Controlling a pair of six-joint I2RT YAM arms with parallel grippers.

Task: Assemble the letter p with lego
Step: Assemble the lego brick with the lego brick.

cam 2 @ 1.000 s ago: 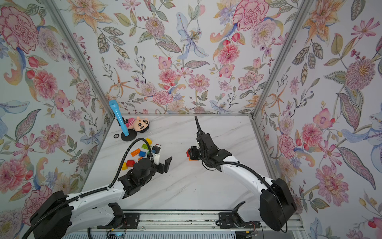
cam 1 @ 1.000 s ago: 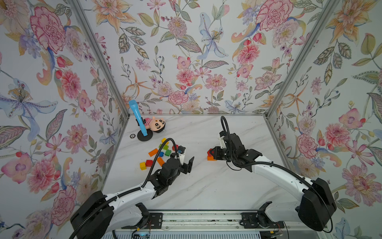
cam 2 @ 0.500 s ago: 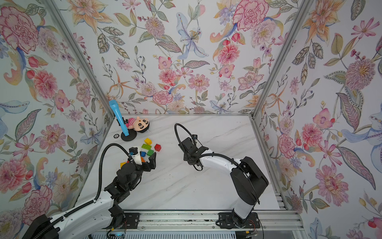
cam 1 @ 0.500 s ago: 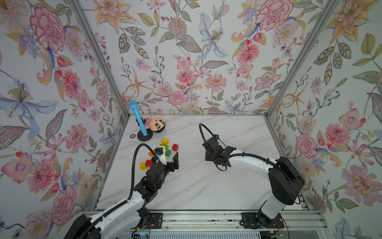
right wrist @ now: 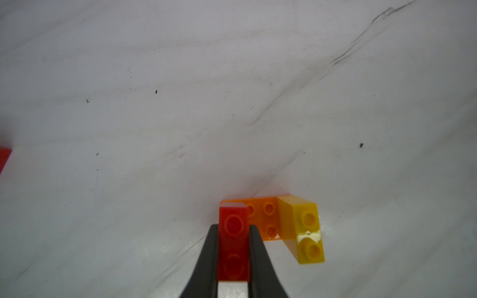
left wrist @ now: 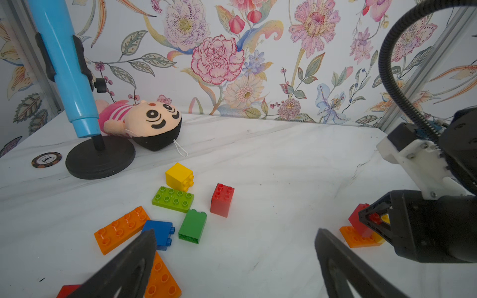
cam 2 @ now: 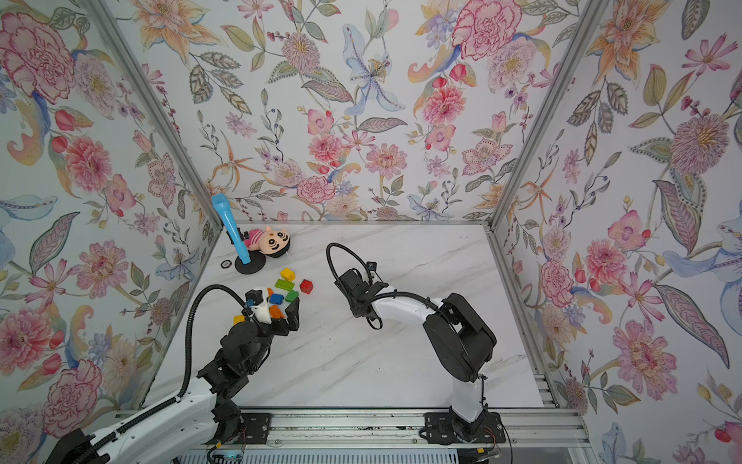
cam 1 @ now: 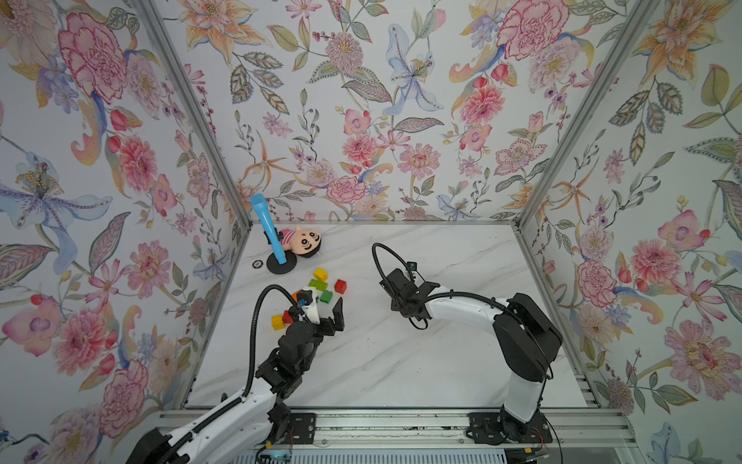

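Holding the red brick (right wrist: pixel 233 247) pinched tight in my right gripper (right wrist: pixel 234 226), on the orange plate (right wrist: pixel 265 215) beside the yellow brick (right wrist: pixel 307 232), I should press straight down. My left gripper (left wrist: pixel 235 232) gapes wide, empty, loose bricks (left wrist: pixel 173 198) just ahead.

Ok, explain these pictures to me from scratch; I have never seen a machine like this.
This is a robot: a left arm and a right arm, fixed at the near edge of a marble table. Two pictures look down from a pair of cameras overhead. The other two come from a camera on each wrist, looking past that arm's hand. The left hand is open and empty, near the loose toy bricks: yellow, green, red, blue and orange. Farther back lie a plush doll, a chip and a blue tube on a black stand. The right hand is shut on a red brick, which appears to stand on an orange plate beside a yellow brick.
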